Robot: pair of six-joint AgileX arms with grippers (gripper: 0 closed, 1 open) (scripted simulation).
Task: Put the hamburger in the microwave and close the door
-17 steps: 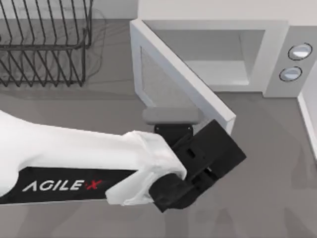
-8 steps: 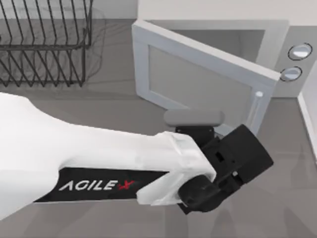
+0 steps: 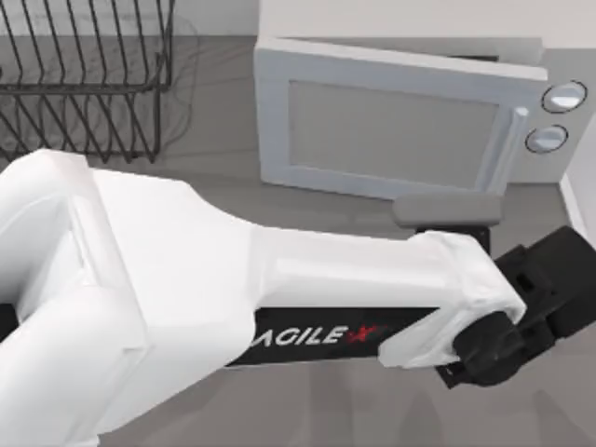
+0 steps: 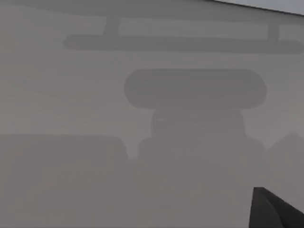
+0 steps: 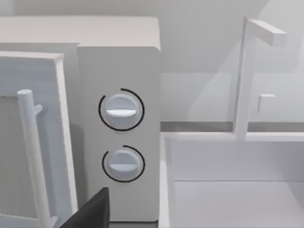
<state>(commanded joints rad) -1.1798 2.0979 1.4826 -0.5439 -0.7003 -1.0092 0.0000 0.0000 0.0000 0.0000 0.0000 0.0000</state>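
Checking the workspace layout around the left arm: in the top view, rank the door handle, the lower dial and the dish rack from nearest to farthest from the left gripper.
From the left gripper, at the table's right front:
1. Door handle, a pale bar on the door's right edge.
2. Lower dial, on the microwave's right panel; close to the handle, nearly a tie.
3. Dish rack, black wire, far left.

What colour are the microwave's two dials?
Silvery-blue dials with dark rings, clearest in the right wrist view.
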